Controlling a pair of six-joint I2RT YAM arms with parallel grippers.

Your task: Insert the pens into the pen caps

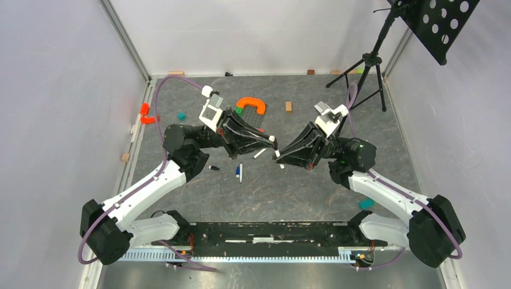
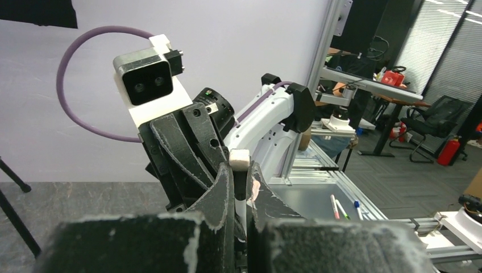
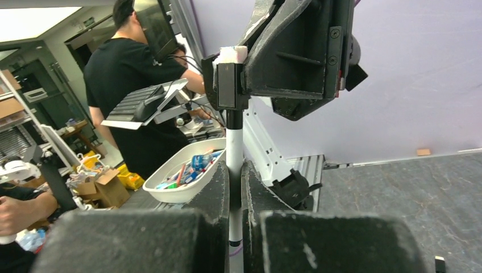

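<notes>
**A:** Pen (image 3: 234,147), where is it?
**B:** Mid-table, clamped upright in the right gripper (image 3: 234,170). Its dark end meets a black cap (image 3: 230,85) pinched by the left gripper (image 1: 271,140).
**A:** And the others?
**B:** A bare pen (image 1: 260,153) lies at nine o'clock, just beside the grippers. An uncapped pen (image 1: 240,173) lies farther out, at eight, with a blue cap beside it.

table (image 1: 271,192): matt grey stone-look | jaws: rough black padding | pen (image 3: 234,151): smooth white plastic | pen cap (image 3: 227,85): matt black plastic

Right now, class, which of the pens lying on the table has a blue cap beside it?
The pen nearest the arm bases; the other loose pen, lying farther back, looks all white.
</notes>
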